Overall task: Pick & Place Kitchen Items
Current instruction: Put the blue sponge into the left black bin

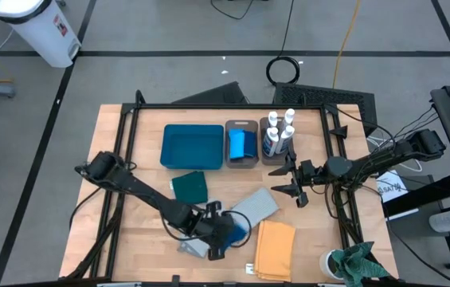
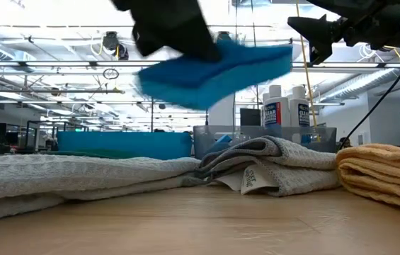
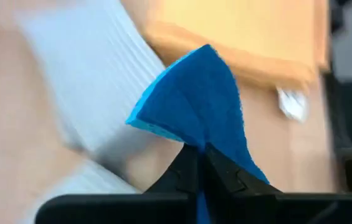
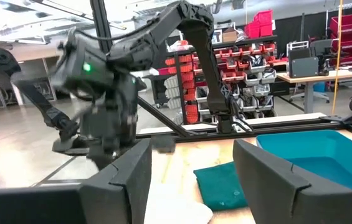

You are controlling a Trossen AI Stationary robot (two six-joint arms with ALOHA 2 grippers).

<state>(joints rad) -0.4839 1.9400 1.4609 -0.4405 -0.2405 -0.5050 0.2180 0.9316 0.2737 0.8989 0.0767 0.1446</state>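
Sponge (image 3: 194, 106) pinched in left gripper (image 3: 202, 163); low view shows it airborne

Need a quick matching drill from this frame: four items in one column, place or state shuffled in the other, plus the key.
Items:
1. blue sponge
2. mustard cloth
3. white bottles
4. dark teal cloth

Place or state:
A. standing in the grey bin nearest the right gripper
B. lying flat just in front of the teal tray
C. pinched in the shut left gripper, lifted above the cloths
D. lying folded near the table's front edge, right of the left gripper

Pairs: 1-C, 2-D, 3-A, 4-B
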